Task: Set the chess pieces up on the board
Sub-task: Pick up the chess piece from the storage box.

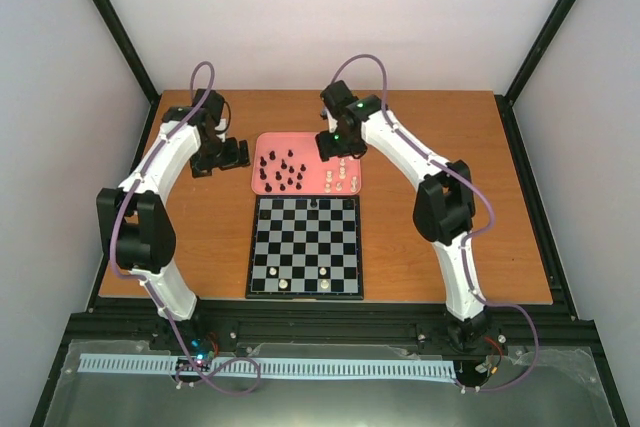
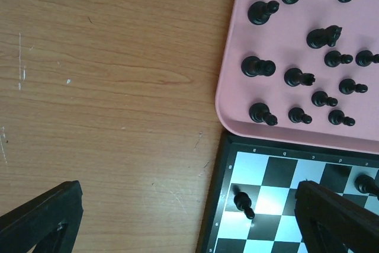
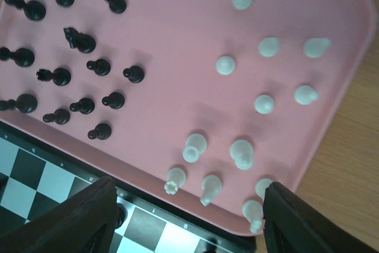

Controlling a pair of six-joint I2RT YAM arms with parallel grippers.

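The board (image 1: 305, 247) lies in the middle of the table, its far edge against a pink tray (image 1: 307, 142). Several black pieces (image 1: 283, 169) stand on the tray's left half and several white pieces (image 1: 340, 180) on its right. The board holds three black pieces toward its far edge and four white pieces (image 1: 284, 284) toward its near edge. My left gripper (image 1: 225, 155) is open and empty over the wood left of the tray; its view shows a black pawn (image 2: 244, 204) near the board's corner. My right gripper (image 3: 189, 223) is open and empty above the tray's far half, over white pieces (image 3: 241, 152).
The wooden table (image 1: 440, 247) is ringed by a black frame and white walls. In the left wrist view the tray (image 2: 284, 39) and board (image 2: 278, 173) lie to the right of bare wood (image 2: 106, 87). The tray's right rim (image 3: 331, 117) borders wood.
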